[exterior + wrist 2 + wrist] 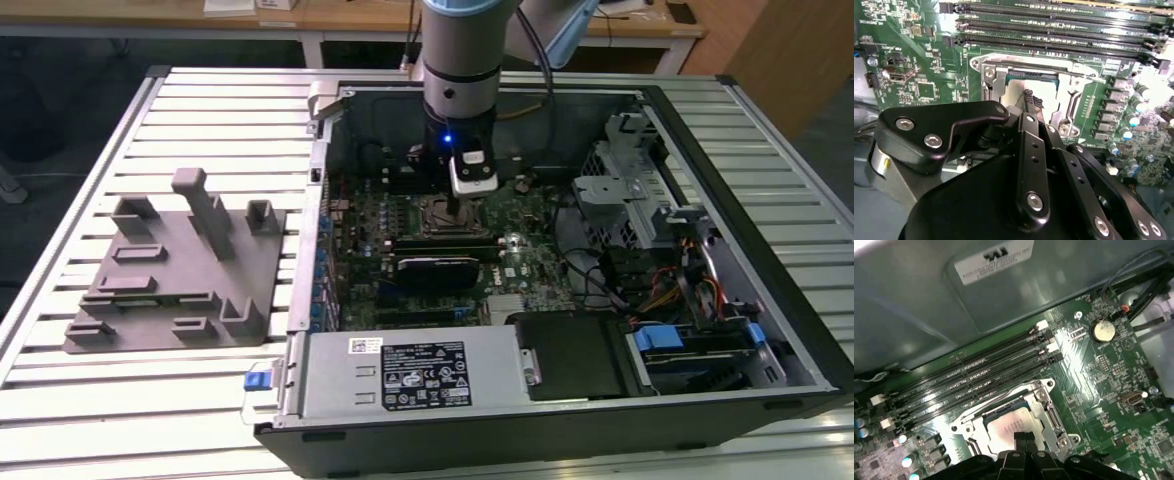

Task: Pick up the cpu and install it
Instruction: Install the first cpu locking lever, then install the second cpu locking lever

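We watched the arm [461, 60] reach straight down into the open computer case [747, 150], which lay on its side on the slatted table [80, 200]. The gripper [463, 205] hung over the socket [447, 215] near the middle of the green motherboard [534, 265].

In the second wrist view, the gripper [1030, 97] had its two black fingertips [1028, 95] pressed together, nothing between them, and they sat right on or just above the cpu [1041, 92]. We could not tell whether they touched it. The cpu lay flat inside the metal socket frame [989, 75], pale silver top facing up, already seated in place.

The first wrist view gave us the same story: the cpu [1004, 427] in its frame [1046, 412], the closed fingertips [1025, 441] over its near edge. Four long black memory slots [969, 377] ran beside the socket, and a round coin battery [1102, 330] sat further off on the board.

Back in the exterior view, a grey plastic fixture [174, 270] with upright blocks stood on the table at nine o'clock from the case, well apart from the gripper. A silver power supply [414, 370] filled the case at six o'clock from the socket.
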Action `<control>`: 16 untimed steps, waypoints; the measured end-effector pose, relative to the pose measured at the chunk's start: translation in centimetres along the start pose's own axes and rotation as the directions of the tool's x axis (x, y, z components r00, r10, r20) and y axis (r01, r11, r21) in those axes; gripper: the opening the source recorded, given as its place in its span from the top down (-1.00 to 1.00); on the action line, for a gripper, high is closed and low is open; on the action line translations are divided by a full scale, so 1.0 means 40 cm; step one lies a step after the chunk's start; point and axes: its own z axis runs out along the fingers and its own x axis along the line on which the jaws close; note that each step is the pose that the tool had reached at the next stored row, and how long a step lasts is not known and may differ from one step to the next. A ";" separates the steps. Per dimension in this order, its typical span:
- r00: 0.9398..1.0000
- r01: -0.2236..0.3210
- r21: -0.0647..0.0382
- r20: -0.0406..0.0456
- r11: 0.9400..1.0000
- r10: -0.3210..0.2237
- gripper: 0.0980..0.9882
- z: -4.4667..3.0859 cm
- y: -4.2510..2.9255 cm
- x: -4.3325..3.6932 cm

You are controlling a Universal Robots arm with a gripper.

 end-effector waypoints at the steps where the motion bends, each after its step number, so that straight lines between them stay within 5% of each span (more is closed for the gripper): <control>1: 1.000 0.000 0.000 0.000 1.000 0.000 0.98 -0.007 0.000 0.000; 5: 1.000 0.000 0.000 0.000 1.000 0.000 0.98 -0.030 0.002 -0.001; 16: 1.000 0.000 0.001 0.000 1.000 0.000 0.98 -0.038 0.002 -0.002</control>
